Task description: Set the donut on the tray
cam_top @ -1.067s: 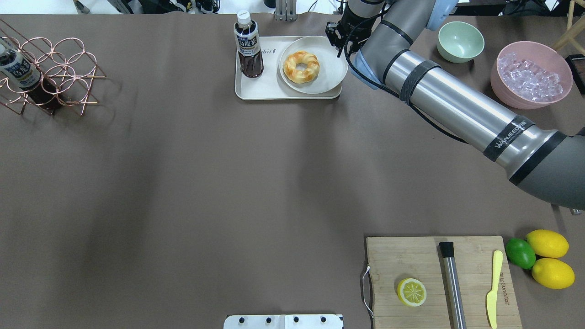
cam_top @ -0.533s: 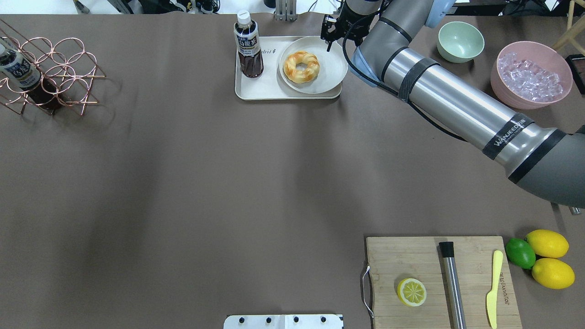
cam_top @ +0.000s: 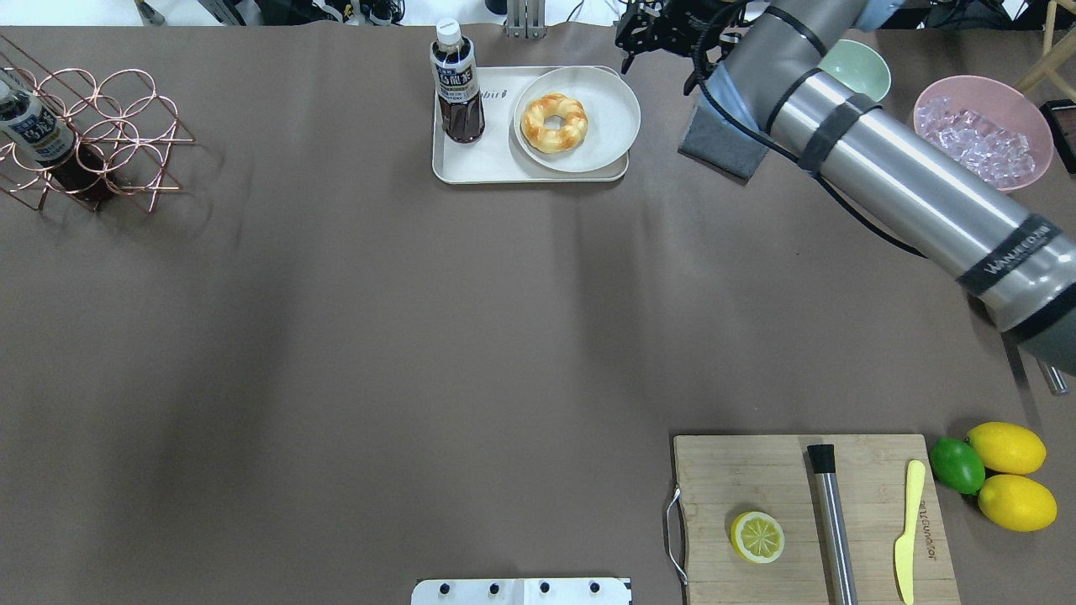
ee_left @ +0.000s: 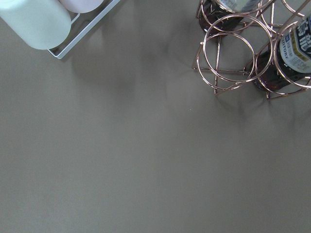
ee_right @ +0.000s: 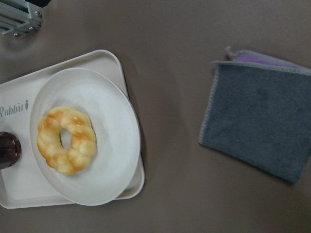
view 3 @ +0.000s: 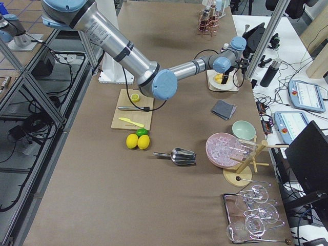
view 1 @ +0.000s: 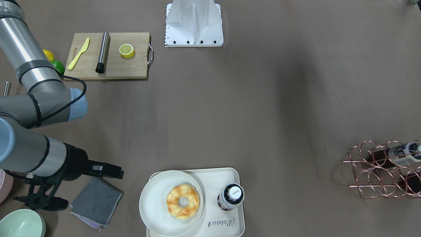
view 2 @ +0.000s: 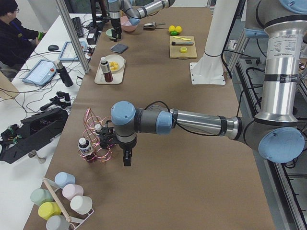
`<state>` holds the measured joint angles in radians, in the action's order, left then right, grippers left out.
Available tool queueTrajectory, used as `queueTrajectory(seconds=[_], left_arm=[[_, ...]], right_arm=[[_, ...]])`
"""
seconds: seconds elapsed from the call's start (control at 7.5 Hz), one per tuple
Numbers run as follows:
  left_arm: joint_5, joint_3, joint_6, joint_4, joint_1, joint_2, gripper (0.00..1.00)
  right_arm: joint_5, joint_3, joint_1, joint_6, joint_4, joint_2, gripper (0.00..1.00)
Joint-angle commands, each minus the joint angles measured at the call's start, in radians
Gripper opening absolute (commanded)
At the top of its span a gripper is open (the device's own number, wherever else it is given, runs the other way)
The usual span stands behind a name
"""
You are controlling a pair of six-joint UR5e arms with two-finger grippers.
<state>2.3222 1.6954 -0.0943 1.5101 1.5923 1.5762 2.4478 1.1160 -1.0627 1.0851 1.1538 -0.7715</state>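
The donut is seen on the plate, itself resting on the tray, off to one side of the right gripper and apart from it (its spread cannot be told). The donut is judged light, soft and easily dented; one side of the ring should be pinched gently.

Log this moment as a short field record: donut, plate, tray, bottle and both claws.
donut: lying on the round plate, nothing touching it
round plate: resting on the tray, beside the bottle
tray: on the table's far side from the robot
bottle: upright on the tray
right claw: clear of the tray, toward the grey cloth; open or shut unclear
left claw: beside the copper wire rack; state cannot be told
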Motion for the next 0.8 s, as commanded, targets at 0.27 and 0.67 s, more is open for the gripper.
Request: queueTrajectory(seconds=[0.27,0.67], left_arm=[[-0.004,-0.002,0.004,-0.001,0.0,-0.002,0.98],[-0.004,-0.002,0.004,-0.002,0.002,-0.004,0.98]], right_arm=[[0.129,0.264,-0.141,-0.212,-0.002,-0.335,0.99],[0.12,0.398,-0.262,-0.503,0.003,-0.628,1.0]])
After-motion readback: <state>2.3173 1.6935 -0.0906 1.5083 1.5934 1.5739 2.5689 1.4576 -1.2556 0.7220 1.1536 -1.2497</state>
